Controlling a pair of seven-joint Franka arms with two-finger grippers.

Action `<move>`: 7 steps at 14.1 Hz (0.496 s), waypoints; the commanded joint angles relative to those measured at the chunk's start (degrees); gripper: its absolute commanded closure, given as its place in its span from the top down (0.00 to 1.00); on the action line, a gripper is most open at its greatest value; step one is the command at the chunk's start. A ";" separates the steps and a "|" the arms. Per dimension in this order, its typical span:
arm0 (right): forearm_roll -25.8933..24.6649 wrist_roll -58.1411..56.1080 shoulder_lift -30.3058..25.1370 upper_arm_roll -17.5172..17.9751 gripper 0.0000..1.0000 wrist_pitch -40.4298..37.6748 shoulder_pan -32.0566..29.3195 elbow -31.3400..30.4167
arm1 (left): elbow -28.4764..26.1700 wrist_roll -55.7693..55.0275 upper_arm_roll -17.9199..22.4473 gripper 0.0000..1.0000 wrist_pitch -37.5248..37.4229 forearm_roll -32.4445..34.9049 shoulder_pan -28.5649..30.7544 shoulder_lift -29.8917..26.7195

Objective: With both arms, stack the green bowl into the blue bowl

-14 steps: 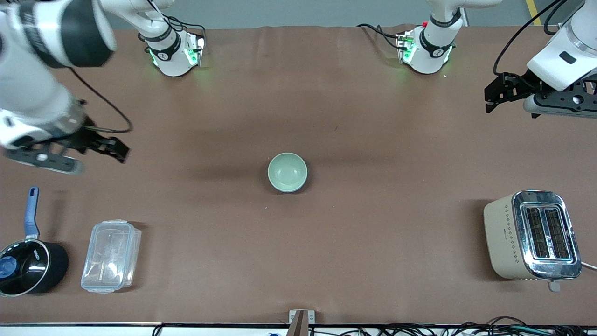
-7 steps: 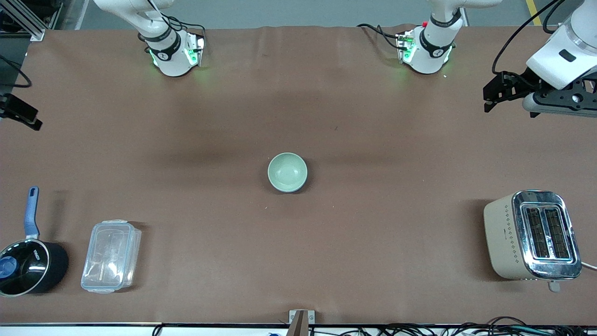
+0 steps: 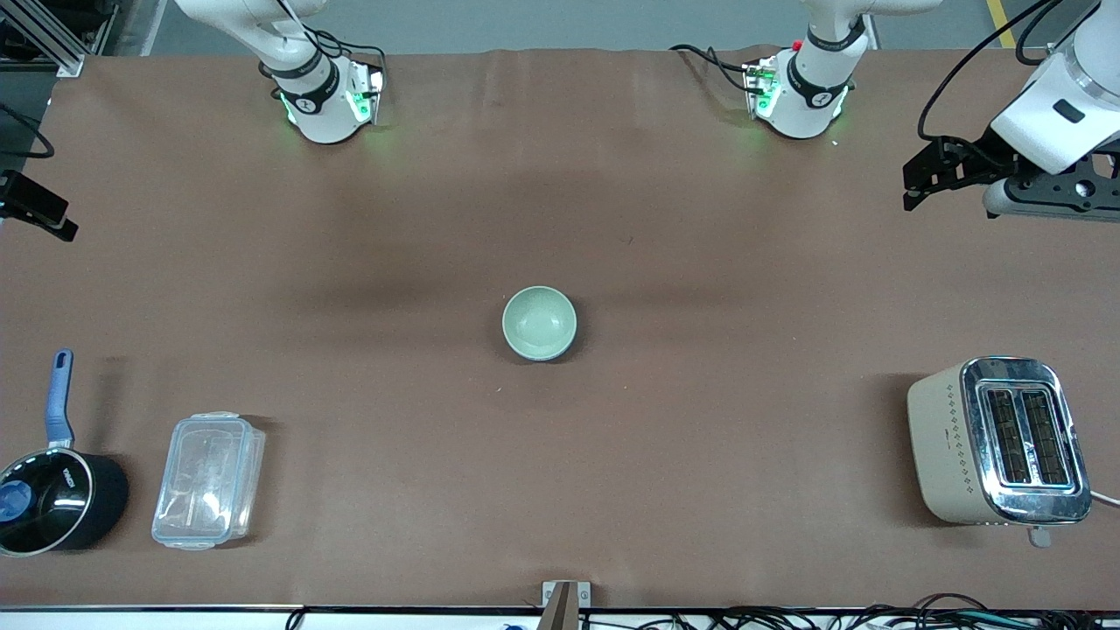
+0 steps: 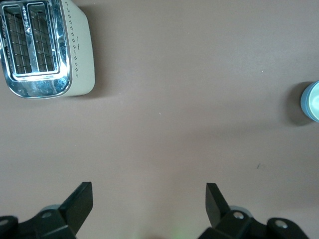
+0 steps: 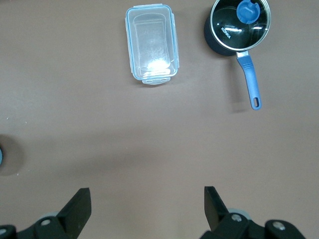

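Observation:
A pale green bowl (image 3: 539, 322) stands upright at the middle of the table. It appears nested in the blue bowl (image 4: 305, 102), whose darker blue wall shows round it in the left wrist view. A blue sliver of it (image 5: 1, 157) also reaches the edge of the right wrist view. My left gripper (image 3: 912, 184) hangs open and empty over the left arm's end of the table, far from the bowls; its own view (image 4: 149, 199) shows bare table between the fingers. My right gripper (image 5: 147, 204) is open and empty over the right arm's end, just in the front view (image 3: 44, 214).
A beige and chrome toaster (image 3: 997, 442) stands near the front camera at the left arm's end. A clear plastic lidded container (image 3: 208, 479) and a black saucepan with a blue handle (image 3: 52, 490) stand at the right arm's end, also near the front camera.
The right arm has pulled back from over the table toward its end, almost out of the front view. The left gripper has drifted slightly toward the bases. The bowls have not moved.

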 commanded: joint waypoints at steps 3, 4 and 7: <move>1.61 -0.67 -0.05 0.04 1.00 0.02 -0.03 0.20 | 1.76 -0.62 0.38 1.00 -1.55 -0.62 -0.07 1.21; 1.61 -0.67 -0.05 0.04 1.00 0.02 -0.03 0.20 | 1.76 -0.62 0.38 1.00 -1.56 -0.62 0.02 1.21; 1.61 -0.67 -0.05 0.04 1.00 -0.07 -0.03 0.20 | 1.76 -0.62 0.47 1.00 -2.70 -0.36 -0.07 1.03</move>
